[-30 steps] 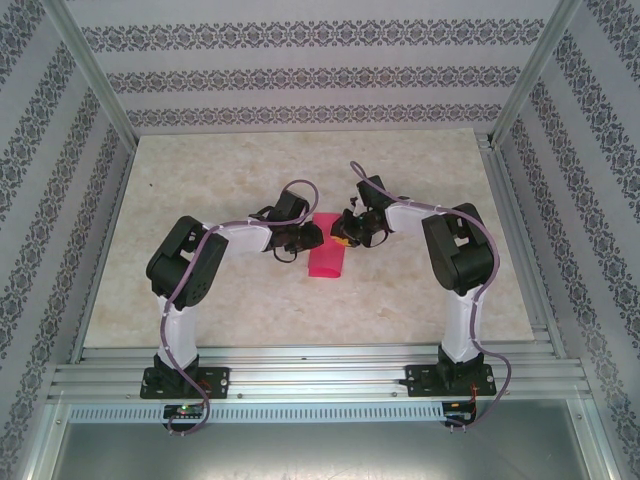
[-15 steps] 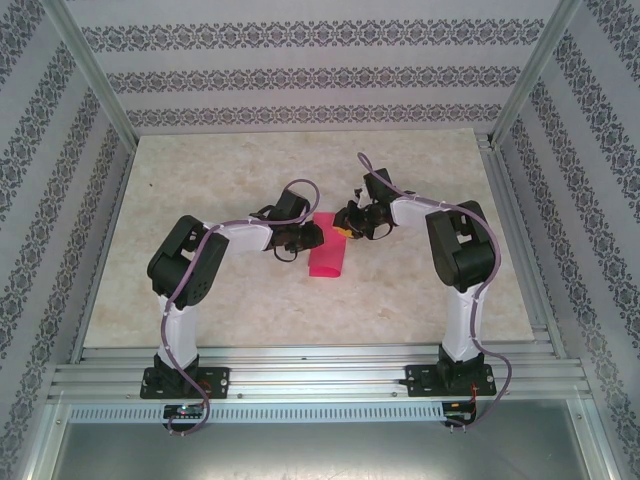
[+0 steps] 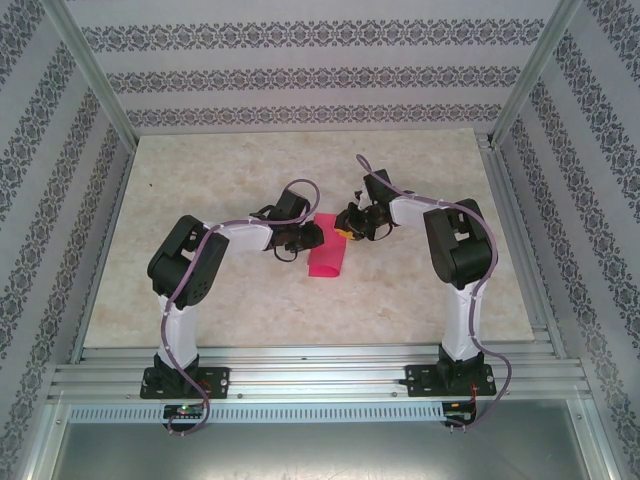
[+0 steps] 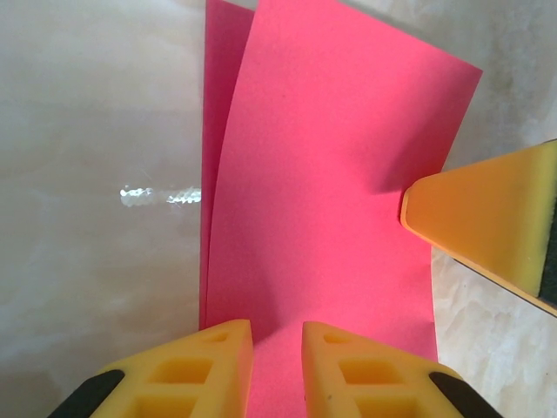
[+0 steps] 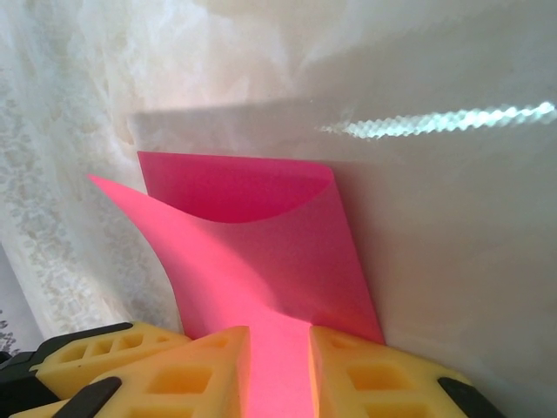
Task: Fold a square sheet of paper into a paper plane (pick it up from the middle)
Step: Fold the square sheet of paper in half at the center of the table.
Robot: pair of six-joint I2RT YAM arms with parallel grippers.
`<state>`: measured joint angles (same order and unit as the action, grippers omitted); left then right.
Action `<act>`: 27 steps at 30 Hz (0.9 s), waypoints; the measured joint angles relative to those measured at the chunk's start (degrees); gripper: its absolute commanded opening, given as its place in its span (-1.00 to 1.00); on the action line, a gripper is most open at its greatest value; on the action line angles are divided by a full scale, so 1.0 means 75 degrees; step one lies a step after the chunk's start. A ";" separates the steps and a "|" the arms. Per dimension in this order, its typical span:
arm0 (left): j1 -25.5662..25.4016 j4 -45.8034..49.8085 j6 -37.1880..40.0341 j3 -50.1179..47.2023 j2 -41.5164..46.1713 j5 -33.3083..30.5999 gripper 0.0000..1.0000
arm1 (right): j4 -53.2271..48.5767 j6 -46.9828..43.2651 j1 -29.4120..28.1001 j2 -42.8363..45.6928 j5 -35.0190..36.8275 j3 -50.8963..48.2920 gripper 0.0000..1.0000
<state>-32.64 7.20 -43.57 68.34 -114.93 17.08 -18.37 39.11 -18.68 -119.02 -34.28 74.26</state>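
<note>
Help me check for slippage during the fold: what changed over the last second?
The right gripper edged slightly farther out from its base, and its wrist and forearm shifted with it. The left gripper and the folded-over bright magenta-pink sheet of paper stayed where they were. Nothing was visibly taken hold of or let go.

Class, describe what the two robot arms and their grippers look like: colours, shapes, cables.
Both the left arm and right arm have white links, bulky black joints and a looping purple-grey cable. Each stands on a black base. The left gripper and right gripper have yellow wedge-shaped fingers with square hollows, backed in black.
</note>
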 measured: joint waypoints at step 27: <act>0.0000 0.0055 0.0119 0.0047 -0.0020 0.0003 -0.49 | -0.0289 -0.0198 0.0393 -0.0650 -0.0181 0.1032 -0.45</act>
<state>-32.64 7.62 -42.68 68.69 -115.09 17.10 -20.53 37.63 -15.73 -123.90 -35.64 82.00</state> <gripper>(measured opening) 0.252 0.271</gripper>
